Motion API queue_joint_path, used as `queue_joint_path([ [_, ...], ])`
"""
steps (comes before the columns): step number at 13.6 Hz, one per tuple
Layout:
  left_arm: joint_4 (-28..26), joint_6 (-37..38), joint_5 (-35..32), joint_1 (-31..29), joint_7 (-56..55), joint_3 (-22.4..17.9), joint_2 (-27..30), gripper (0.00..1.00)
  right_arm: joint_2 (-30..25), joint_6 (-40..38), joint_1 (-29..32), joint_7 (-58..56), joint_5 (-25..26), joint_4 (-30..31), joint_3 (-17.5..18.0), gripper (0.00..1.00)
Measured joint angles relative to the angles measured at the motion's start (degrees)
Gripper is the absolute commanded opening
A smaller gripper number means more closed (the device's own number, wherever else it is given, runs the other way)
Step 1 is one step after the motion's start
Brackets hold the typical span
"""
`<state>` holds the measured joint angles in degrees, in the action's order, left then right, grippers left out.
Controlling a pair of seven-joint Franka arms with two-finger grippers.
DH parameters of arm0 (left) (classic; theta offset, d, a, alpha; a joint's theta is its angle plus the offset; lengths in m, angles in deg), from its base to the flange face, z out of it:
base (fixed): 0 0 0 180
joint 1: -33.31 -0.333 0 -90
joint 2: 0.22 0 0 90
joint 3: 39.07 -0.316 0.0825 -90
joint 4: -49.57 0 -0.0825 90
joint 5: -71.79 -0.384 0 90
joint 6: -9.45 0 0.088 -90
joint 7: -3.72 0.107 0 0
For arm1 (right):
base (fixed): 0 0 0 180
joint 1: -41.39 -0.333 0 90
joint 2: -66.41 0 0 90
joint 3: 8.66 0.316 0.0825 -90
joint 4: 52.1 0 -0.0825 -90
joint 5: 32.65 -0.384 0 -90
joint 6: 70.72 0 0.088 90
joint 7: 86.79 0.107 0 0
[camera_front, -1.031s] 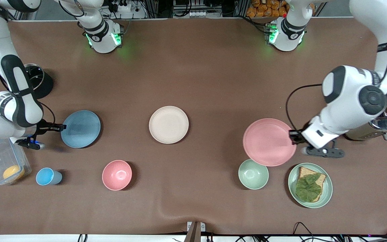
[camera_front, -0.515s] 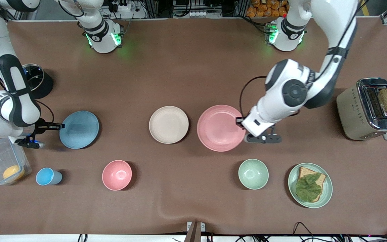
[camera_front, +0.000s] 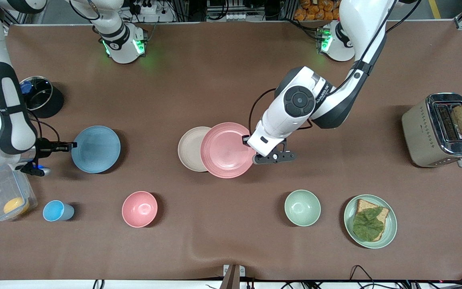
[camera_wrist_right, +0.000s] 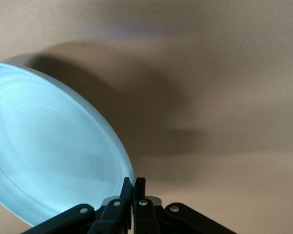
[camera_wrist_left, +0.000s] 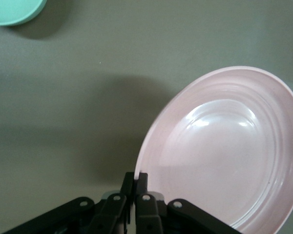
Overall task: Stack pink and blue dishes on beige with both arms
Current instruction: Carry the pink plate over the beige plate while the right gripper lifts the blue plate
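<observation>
The pale pink plate (camera_front: 226,149) hangs in the air, overlapping the beige plate (camera_front: 189,149) at the table's middle and hiding about half of it. My left gripper (camera_front: 248,140) is shut on the pink plate's (camera_wrist_left: 224,151) rim; the left wrist view shows its fingers (camera_wrist_left: 136,179) pinching that rim. Toward the right arm's end, the light blue plate (camera_front: 96,149) is lifted and tilted above the table. My right gripper (camera_front: 71,145) is shut on the blue plate's (camera_wrist_right: 44,161) rim, the fingers (camera_wrist_right: 132,185) clamped at its edge in the right wrist view.
A small pink bowl (camera_front: 139,208), a blue cup (camera_front: 56,210) and a clear box with an orange thing (camera_front: 4,197) lie nearer the camera. A green bowl (camera_front: 302,207), a green plate with toast (camera_front: 370,221), a toaster (camera_front: 440,130) and a black lidded pot (camera_front: 40,96) also stand about.
The left arm carried the pink plate from the right to over the beige plate. The right gripper raised the blue plate slightly; it sits a little higher in view.
</observation>
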<state>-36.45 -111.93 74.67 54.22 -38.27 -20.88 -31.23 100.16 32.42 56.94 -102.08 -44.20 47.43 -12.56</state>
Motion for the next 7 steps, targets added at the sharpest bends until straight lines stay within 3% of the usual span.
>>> queue_joint_path([
  [4,0.4,-1.1,0.0,2.7,-3.7,0.1,-1.1,0.00,-0.7,-8.2,-0.1,0.0,-0.9,-4.2,0.8,0.00],
  [7,0.2,-8.3,0.0,9.4,-8.3,-0.1,-6.3,0.00,-2.0,-12.8,-0.5,0.0,-1.5,-7.4,2.0,0.00],
])
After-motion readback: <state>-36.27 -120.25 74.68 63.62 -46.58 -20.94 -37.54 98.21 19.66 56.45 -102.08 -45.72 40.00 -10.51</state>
